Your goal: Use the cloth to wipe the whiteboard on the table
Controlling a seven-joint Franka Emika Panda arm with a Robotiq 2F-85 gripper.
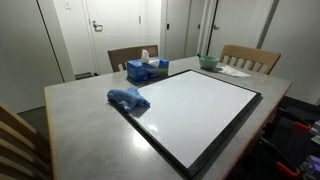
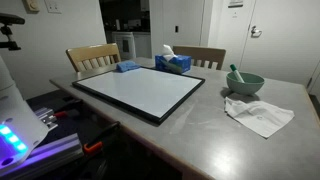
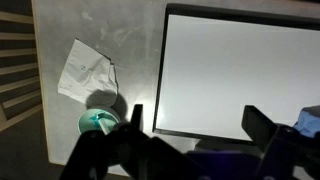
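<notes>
As the wrist view looks down from well above the table (image 1: 70,100), the gripper (image 3: 192,115) holds nothing: its two dark fingers (image 3: 135,122) stand wide apart with only tabletop and board showing between them.

The blue cloth (image 1: 128,98) lies bunched at one corner of the whiteboard (image 1: 200,110), overlapping its dark frame. In both exterior views it sits on the side toward the tissue box (image 2: 173,62). It shows at the lower right edge of the wrist view, which also takes in the opposite end, where the green bowl (image 3: 98,122) and a crumpled white paper (image 3: 85,70) lie.

Judgement: the task stands at its first step, reaching for the cloth, and no wiping has begun. The next move calls for carrying the gripper across the board to that corner. It must then descend over the bunched fabric and close on a raised fold without catching the frame.
</notes>
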